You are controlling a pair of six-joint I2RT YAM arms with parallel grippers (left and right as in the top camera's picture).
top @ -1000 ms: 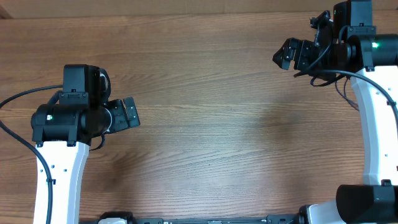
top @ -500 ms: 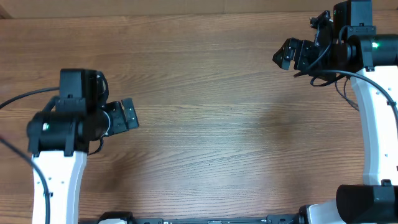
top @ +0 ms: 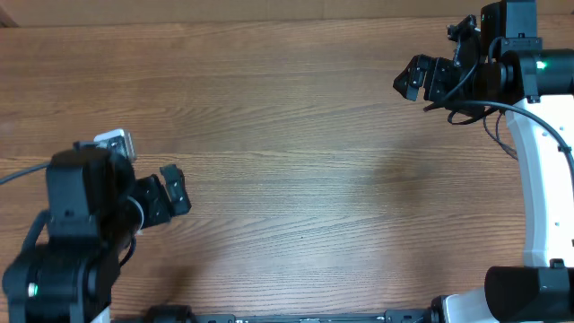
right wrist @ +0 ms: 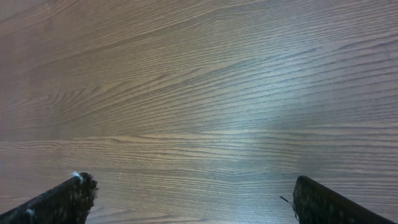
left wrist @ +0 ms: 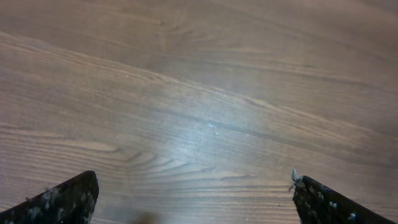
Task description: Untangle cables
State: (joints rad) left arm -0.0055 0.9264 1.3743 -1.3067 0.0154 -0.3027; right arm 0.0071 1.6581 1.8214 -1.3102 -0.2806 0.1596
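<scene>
Overhead, nearest the bottom edge, a dark rail runs between the two arm bases; one wooden table fills the rest of the view, its grain running left to right; two arms stand on it, one at each side; the left arm sits low in the near left corner, black at the wrist, with one green light on its housing and one thick black wire trailing off the left edge; the left gripper points toward the middle of the table, its two fingers spread wide with nothing between them; from the left wrist both fingers show only as dark tips in the two lower corners, well apart, with bare wood between; farther off, the right arm rises white along the right edge to a black wrist bearing a second green light; at the far right corner the right gripper points left, jaws likewise wide apart and holding nothing; from the right wrist its two fingers again sit in the lower corners over plain wood grain; where the cables lie cannot be told from any of the three views.
</scene>
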